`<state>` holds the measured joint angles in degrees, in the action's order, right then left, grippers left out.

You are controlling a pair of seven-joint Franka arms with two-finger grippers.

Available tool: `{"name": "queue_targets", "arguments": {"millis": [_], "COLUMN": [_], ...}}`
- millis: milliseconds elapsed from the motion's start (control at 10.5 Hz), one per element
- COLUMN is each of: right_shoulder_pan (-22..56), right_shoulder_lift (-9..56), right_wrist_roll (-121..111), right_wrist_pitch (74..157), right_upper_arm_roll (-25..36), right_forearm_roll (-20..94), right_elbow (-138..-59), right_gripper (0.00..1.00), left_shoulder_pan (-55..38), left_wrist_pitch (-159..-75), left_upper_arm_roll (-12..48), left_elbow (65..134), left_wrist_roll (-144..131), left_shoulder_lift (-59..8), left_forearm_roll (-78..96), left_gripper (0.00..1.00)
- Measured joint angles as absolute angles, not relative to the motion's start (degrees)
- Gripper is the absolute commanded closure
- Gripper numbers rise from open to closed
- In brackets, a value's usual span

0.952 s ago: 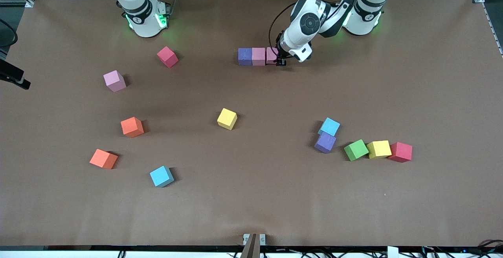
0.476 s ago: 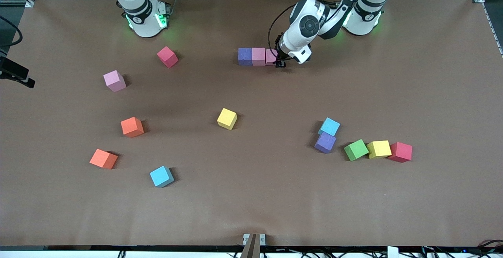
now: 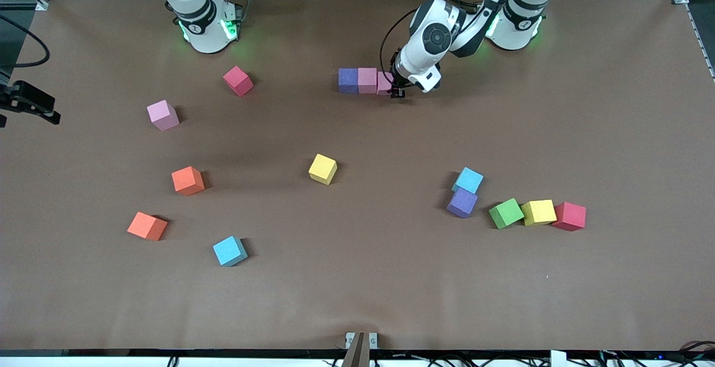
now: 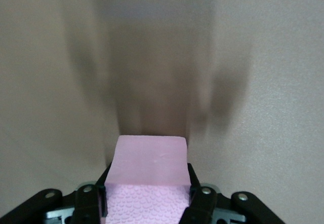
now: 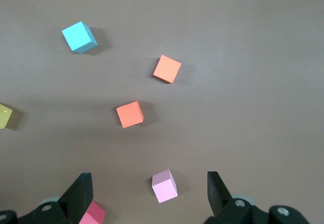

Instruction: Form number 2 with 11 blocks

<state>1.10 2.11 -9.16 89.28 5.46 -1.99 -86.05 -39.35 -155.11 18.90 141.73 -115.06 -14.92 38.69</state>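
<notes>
Left gripper (image 3: 397,91) clamped on pink block (image 4: 149,171), beside pink-purple row (image 3: 357,80). Right gripper (image 5: 148,196) fully open, empty, waiting above table (image 3: 391,277).

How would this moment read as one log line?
left pincer: shut on pink cube, beside row | right pincer: open, waiting

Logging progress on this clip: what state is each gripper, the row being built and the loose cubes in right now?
left gripper: shut on the pink block, at the row's end toward the left arm.
right gripper: open, empty, arm waiting.
row: purple, pink, then the held pink block, side by side.
loose blocks: scattered, flat on the table, none stacked.
blue block: touching the purple block.
</notes>
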Motion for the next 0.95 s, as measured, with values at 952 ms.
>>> {"name": "queue_targets", "arguments": {"millis": [952], "right_shoulder_pan": [0.50], "right_shoulder_lift": [1.21], "right_wrist_roll": [-9.06], "right_wrist_pitch": [89.29], "right_upper_arm_roll": [6.64], "right_forearm_roll": [-0.01], "right_elbow": [-85.20], "right_gripper": [0.00], "left_shoulder_pan": [-42.96], "left_wrist_pitch": [-154.59], "left_upper_arm_roll": [14.30], "left_elbow": [138.77], "left_wrist_roll": [-113.86], "left_shoulder_lift": [-15.89], "left_forearm_roll": [34.01], "left_gripper": [0.00]}}
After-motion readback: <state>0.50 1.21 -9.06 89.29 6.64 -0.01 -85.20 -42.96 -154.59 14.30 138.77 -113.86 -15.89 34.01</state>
